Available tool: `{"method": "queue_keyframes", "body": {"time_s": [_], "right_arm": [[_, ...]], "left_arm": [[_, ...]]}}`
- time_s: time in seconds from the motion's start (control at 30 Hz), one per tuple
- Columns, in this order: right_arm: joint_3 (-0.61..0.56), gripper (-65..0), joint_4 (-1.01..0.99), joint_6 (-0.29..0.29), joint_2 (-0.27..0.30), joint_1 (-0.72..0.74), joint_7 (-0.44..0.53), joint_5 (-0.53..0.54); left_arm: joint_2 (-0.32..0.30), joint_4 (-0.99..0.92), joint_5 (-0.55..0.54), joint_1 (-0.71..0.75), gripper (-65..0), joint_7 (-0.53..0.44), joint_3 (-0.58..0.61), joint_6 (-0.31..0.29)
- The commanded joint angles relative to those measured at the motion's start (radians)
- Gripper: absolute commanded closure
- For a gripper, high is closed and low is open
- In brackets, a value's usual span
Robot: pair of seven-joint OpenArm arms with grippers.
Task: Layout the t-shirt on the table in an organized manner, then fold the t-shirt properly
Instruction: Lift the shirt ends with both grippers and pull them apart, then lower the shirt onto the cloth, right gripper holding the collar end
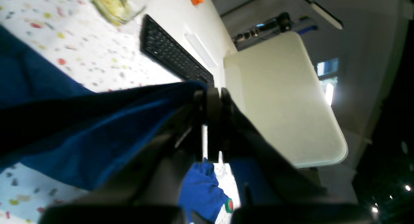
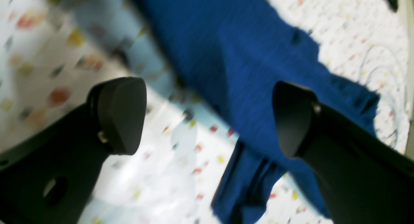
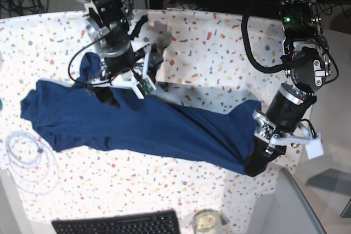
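The dark navy t-shirt [image 3: 142, 124] lies stretched in a long band across the speckled table [image 3: 219, 42], from its left side to the front right. My left gripper [image 3: 255, 163] is shut on the t-shirt's right end near the table's right edge; the left wrist view shows the cloth [image 1: 81, 127] pinched between the closed fingers [image 1: 210, 97]. My right gripper [image 3: 107, 92] hangs open just above the shirt's upper left part. In the right wrist view its fingers [image 2: 119, 114] stand wide apart over the cloth [image 2: 245, 72], holding nothing.
A coiled white cable [image 3: 27, 157] lies at the front left. A black keyboard [image 3: 118, 224] and a glass jar [image 3: 207, 222] sit at the front edge. A plain pale surface [image 1: 281, 97] adjoins the table's right side.
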Motion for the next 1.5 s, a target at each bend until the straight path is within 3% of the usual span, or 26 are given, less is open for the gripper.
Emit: {"method": "queue_keyframes", "body": {"time_s": [0.0, 0.27, 0.4, 0.63, 0.83, 0.9, 0.97, 1.07, 1.3, 1.47], "right_arm": [[0.001, -56.6, 0.007, -0.016, -0.002, 0.008, 0.017, -0.008], [0.003, -56.4, -0.041, -0.016, 0.001, 0.062, 0.015, -0.013], [0.003, -56.0, -0.089, -0.016, -0.001, 0.07, 0.015, -0.01], [0.11, -36.5, -0.136, -0.013, -0.004, 0.088, 0.02, -0.007], [0.17, -35.3, -0.136, 0.002, 0.006, 0.107, 0.017, -0.013], [0.174, -30.2, -0.13, 0.048, 0.029, 0.104, 0.015, -0.013], [0.179, -18.0, -0.128, 0.085, 0.032, 0.088, 0.015, -0.013], [0.178, 0.0, -0.128, 0.086, 0.032, 0.061, 0.015, -0.013], [0.171, 0.0, -0.046, 0.1, 0.041, -0.039, 0.015, -0.013], [0.196, 0.0, 0.069, 0.246, 0.068, -0.105, 0.013, -0.013]], "left_arm": [[-0.005, 0.019, -0.012, -0.012, 0.0, -0.015, -0.001, -0.014], [-0.006, 0.019, -0.012, -0.003, 0.0, -0.015, -0.012, -0.014], [-0.011, 0.017, -0.074, -0.004, 0.0, -0.015, -0.014, -0.014], [-0.014, 0.017, -0.103, 0.011, 0.0, -0.015, -0.081, -0.014], [-0.039, 0.017, -0.103, 0.022, 0.0, -0.015, -0.099, -0.014], [-0.04, 0.011, -0.097, 0.017, 0.0, -0.015, -0.099, -0.014], [-0.04, 0.007, -0.087, 0.014, 0.0, -0.015, -0.098, -0.014], [-0.04, 0.007, -0.029, 0.013, 0.0, -0.015, -0.096, -0.014], [-0.036, -0.009, 0.046, 0.029, 0.0, -0.015, -0.092, -0.013], [-0.036, -0.032, 0.048, 0.063, 0.0, -0.015, -0.096, -0.013]]}}
